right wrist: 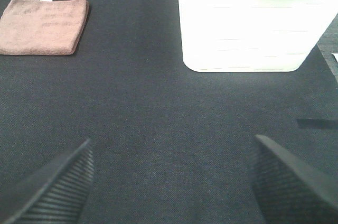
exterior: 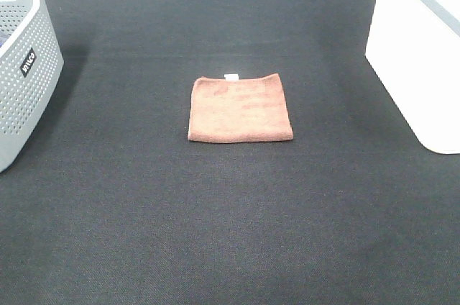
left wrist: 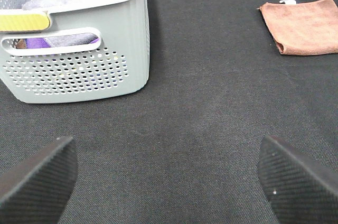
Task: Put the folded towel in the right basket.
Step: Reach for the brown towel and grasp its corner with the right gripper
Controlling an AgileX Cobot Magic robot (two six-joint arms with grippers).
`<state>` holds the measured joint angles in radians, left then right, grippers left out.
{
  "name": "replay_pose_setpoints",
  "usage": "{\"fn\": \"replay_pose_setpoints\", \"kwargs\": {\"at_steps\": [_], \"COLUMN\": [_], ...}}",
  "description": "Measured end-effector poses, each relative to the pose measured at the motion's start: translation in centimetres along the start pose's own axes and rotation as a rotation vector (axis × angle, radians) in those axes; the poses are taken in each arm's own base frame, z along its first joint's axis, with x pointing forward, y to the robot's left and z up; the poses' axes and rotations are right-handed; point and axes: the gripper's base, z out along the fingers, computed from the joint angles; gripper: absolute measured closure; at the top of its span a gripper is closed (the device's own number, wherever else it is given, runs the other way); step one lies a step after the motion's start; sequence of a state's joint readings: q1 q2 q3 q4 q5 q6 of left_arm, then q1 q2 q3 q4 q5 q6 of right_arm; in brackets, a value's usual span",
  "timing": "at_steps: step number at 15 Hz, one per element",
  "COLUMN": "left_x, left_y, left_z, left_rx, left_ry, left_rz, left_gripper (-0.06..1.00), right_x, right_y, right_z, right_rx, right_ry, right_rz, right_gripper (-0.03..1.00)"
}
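Note:
A brown folded towel [exterior: 241, 108] lies flat in the middle of the black table, with a small white tag at its far edge. It also shows in the left wrist view [left wrist: 303, 27] and the right wrist view [right wrist: 43, 25]. The right basket [exterior: 420, 46] is white and solid-walled, at the right edge of the table; it shows close in the right wrist view [right wrist: 253, 23]. My left gripper [left wrist: 169, 179] is open and empty, well away from the towel. My right gripper [right wrist: 171, 184] is open and empty, in front of the white basket. Neither gripper shows in the high view.
A grey perforated basket [exterior: 21, 60] stands at the left edge; the left wrist view [left wrist: 79, 44] shows cloth items in it. The table surface [exterior: 230, 233] is black fabric.

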<state>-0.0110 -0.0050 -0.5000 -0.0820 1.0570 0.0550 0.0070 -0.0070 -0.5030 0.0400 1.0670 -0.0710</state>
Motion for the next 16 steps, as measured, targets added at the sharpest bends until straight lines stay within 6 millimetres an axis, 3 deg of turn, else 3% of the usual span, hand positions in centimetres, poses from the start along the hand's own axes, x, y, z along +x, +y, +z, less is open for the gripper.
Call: {"fn": "replay_pose_setpoints", "kwargs": {"at_steps": [16], "left_x": [0.00], "left_y": [0.00], "left_z": [0.00], "left_rx": [0.000], "left_ry": [0.000], "left_rz": [0.000], "left_gripper": [0.07], "right_x": [0.00], "right_y": [0.00], "right_z": [0.00], "right_rx": [0.000], "right_ry": [0.000], "right_rz": [0.000], "right_gripper": [0.21]}}
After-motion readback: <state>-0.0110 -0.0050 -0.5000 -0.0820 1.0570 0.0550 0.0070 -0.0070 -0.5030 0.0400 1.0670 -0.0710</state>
